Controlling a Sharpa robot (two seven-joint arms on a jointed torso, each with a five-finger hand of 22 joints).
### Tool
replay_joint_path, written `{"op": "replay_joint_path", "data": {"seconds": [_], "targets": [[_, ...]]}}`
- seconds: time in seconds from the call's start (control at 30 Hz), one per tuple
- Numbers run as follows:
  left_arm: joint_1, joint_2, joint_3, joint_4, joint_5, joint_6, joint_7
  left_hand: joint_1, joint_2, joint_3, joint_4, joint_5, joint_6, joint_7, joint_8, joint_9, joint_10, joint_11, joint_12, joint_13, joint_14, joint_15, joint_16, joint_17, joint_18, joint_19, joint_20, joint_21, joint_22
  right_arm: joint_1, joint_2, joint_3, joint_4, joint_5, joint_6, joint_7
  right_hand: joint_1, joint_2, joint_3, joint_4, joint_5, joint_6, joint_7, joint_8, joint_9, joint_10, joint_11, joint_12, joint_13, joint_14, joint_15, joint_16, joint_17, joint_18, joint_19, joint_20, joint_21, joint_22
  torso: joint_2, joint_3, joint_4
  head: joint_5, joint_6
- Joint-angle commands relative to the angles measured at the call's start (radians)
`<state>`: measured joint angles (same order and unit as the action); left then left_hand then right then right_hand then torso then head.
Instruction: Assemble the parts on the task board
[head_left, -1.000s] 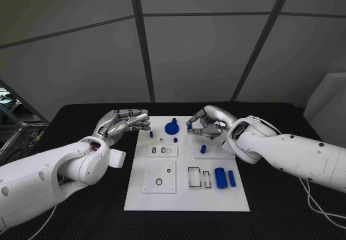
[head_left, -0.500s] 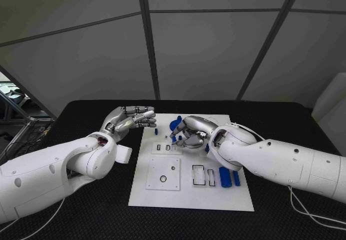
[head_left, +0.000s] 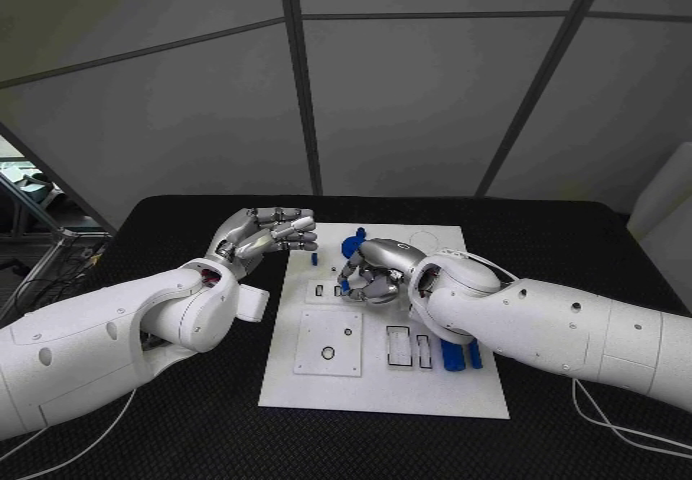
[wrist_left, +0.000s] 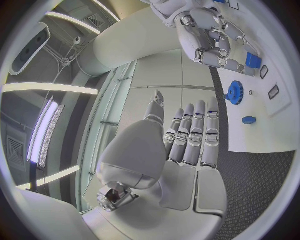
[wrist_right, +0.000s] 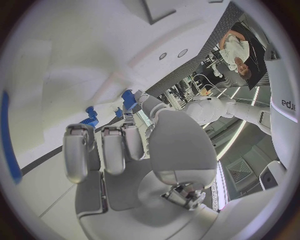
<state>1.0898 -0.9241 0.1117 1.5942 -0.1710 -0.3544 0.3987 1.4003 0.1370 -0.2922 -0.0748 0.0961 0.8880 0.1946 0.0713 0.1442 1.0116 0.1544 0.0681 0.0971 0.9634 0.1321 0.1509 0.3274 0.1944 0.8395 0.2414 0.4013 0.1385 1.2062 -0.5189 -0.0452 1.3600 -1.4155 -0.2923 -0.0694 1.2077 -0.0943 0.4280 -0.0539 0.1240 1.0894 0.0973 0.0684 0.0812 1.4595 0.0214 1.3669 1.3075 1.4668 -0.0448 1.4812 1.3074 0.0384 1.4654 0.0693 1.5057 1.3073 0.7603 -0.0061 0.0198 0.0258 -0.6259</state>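
Right hand (head_left: 372, 272) sits low over the upper middle of the task board (head_left: 378, 395), fingers curled in; the left wrist view shows a small blue block (wrist_left: 252, 60) at its fingertips, so we judge it held in a pinch, though the contact itself is hard to make out. Left hand (head_left: 268, 236) hovers off the board's left edge, fingers held nearly straight together, holding nothing we can see. Just beyond the right hand stands the blue gear (head_left: 353, 244), and a short blue peg (head_left: 309, 257) stands upright near the board's left edge. Two blue bars (head_left: 459, 356) lie by the right forearm, long axes running away from the robot. We judge these parts light, rigid and smooth, best taken across their flat sides.
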Motion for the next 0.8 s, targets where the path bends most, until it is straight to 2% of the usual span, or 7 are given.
{"op": "replay_joint_path", "data": {"seconds": [0.03, 0.8], "targets": [[0.002, 0.001, 0.001, 0.0, 0.002, 0.011, 0.003, -0.003, 0.009, 0.002, -0.006, -0.002, -0.003, 0.001, -0.005, 0.001, -0.004, 0.004, -0.003, 0.0, -0.001, 0.005, -0.007, -0.001, -0.014, -0.005, 0.0, -0.005, -0.001, 0.001, 0.001, 0.0, 0.0, -0.038, 0.01, -0.025, -0.004, 0.005, 0.002, 0.0, 0.001, 0.001, 0.003, 0.0, 0.001, -0.001, -0.004, 0.005, 0.058, 0.071, -0.008, 0.002, 0.126, -0.006, 0.018, -0.008, 0.001, 0.124, -0.001, -0.0003, 0.0004, -0.001, -0.003], [0.002, 0.001, 0.001, -0.002, 0.002, 0.01, 0.001, -0.003, 0.009, 0.002, -0.006, -0.002, -0.003, 0.001, -0.005, 0.001, -0.004, 0.004, -0.003, 0.0, -0.001, 0.005, -0.007, -0.001, -0.014, -0.005, 0.0, -0.005, -0.001, -0.002, 0.005, -0.001, -0.002, -0.074, 0.034, -0.044, -0.009, -0.001, -0.001, -0.003, 0.001, -0.003, 0.004, -0.003, 0.0, -0.004, -0.003, 0.001, 0.055, 0.07, -0.007, -0.002, 0.121, -0.005, 0.014, -0.008, -0.002, 0.118, -0.001, -0.0005, 0.001, -0.006, -0.007]]}}
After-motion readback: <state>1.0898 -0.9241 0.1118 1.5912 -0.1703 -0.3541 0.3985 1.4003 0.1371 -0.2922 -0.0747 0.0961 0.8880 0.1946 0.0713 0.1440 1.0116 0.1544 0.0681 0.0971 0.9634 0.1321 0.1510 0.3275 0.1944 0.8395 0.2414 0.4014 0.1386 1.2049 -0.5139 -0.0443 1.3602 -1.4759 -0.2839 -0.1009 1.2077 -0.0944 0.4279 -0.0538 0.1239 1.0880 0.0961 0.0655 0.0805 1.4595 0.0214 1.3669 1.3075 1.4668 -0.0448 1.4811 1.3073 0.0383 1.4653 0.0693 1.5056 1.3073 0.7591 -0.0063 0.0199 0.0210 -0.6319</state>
